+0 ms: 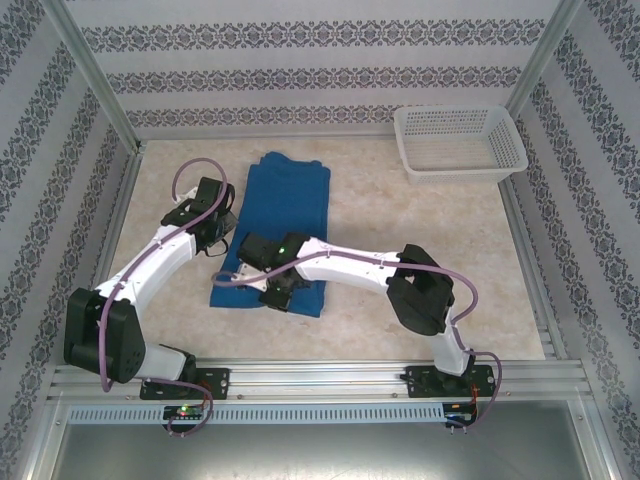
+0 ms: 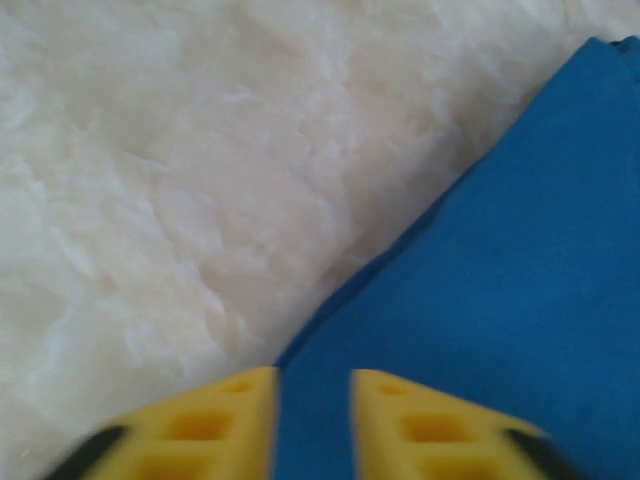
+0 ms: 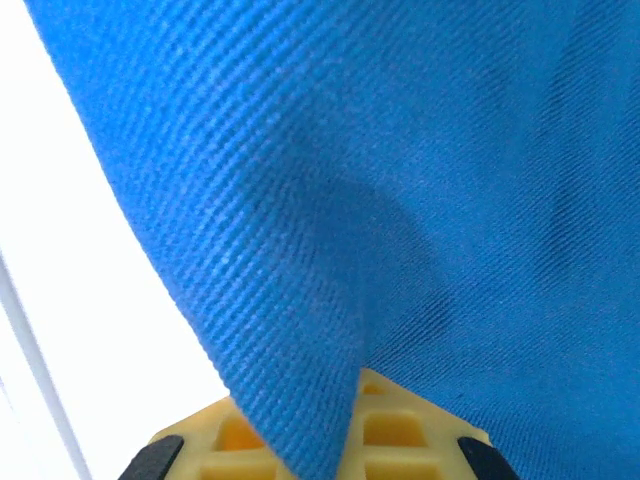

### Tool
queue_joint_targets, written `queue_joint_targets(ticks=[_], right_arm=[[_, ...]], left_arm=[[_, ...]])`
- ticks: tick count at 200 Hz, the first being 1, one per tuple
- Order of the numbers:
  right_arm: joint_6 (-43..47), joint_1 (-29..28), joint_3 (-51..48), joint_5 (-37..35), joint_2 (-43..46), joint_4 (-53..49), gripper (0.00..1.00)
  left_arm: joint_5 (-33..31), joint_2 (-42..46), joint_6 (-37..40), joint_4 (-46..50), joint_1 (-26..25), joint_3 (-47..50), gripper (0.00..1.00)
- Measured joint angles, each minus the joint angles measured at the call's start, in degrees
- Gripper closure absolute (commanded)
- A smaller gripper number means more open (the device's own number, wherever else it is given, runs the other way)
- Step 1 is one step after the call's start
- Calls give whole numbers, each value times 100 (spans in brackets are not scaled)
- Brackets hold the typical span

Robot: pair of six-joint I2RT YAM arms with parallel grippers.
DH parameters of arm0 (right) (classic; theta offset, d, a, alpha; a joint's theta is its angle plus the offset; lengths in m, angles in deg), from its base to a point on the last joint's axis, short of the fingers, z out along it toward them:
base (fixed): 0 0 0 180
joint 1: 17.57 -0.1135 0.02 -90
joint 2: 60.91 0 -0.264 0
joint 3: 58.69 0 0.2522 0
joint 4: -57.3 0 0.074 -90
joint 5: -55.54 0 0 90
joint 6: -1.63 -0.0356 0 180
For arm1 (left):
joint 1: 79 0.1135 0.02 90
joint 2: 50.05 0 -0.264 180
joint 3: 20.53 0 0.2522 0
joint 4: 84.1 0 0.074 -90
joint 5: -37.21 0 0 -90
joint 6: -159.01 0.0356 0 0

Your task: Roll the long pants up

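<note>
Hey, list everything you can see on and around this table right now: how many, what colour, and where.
long pants: one, deep blue, lying lengthwise mid-table
basket: one, white, far right corner of the table
table: one, beige marbled top
walls: three, grey-and-white patterned, at the left, far and right sides
left gripper: one, yellow fingers, at the pants' left edge
right gripper: one, yellow fingers, shut on a pinched fold at the pants' near end

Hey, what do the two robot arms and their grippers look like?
Both arms have white links with black joints: left arm, right arm. A purple cable loops along each. The left gripper and right gripper have yellow fingers with square cut-outs and black backing.
</note>
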Motion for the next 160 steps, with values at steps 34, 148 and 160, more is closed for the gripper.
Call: queue_joint_targets(ticks=[34,148,160], right_arm=[[33,391,721,968,-420,-704,100],[129,1471,2533,2706,-2041,-1893,100],[122,1506,2660,2765,-2065,-1934,100]], left_arm=[[-26,-20,7,76,0,-232,100],[125,1790,-774,616,-96,723,1],[280,2090,-1069,629,-219,1073,0]])
